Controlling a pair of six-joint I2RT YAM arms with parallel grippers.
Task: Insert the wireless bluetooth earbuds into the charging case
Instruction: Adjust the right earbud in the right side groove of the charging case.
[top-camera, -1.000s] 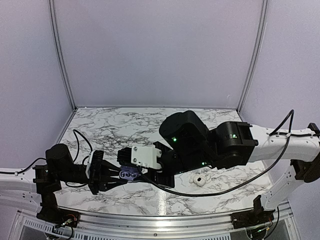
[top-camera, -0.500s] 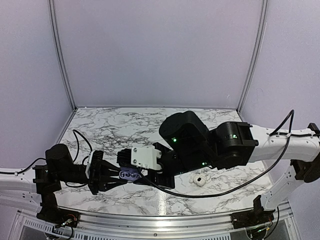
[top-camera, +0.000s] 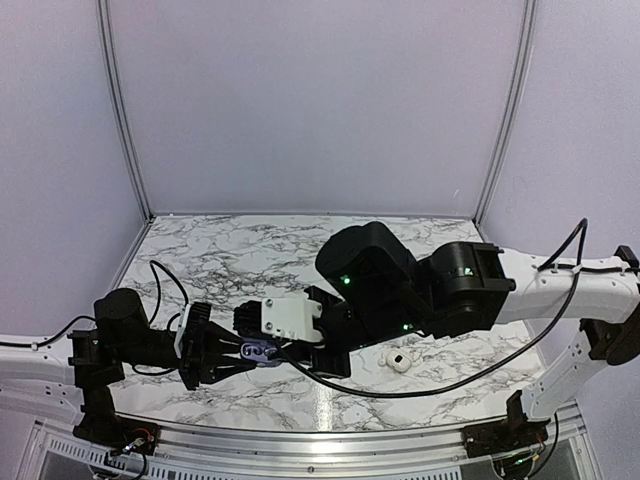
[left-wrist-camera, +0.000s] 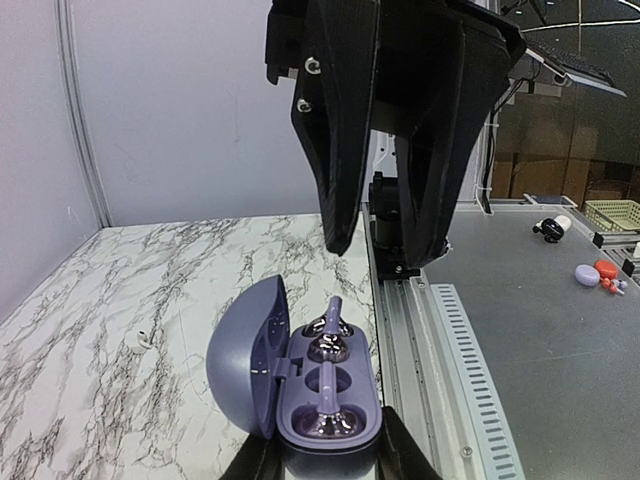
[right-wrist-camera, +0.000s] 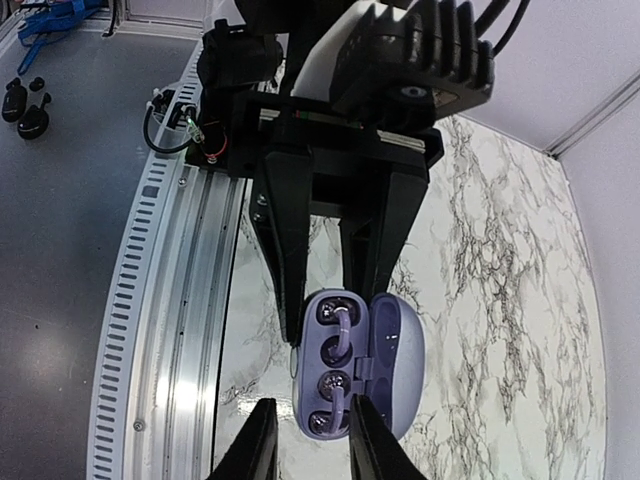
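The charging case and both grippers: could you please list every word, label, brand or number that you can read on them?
None can be read.
charging case: plain lavender shell, no print visible.
left gripper and right gripper: plain black fingers, no labels.
earbud lying loose: too small to tell.

Lavender charging case open; pale earbud apart.

I seem to work in a robotics lab: marble-pattern desk, plain booth walls, slotted aluminium rail.
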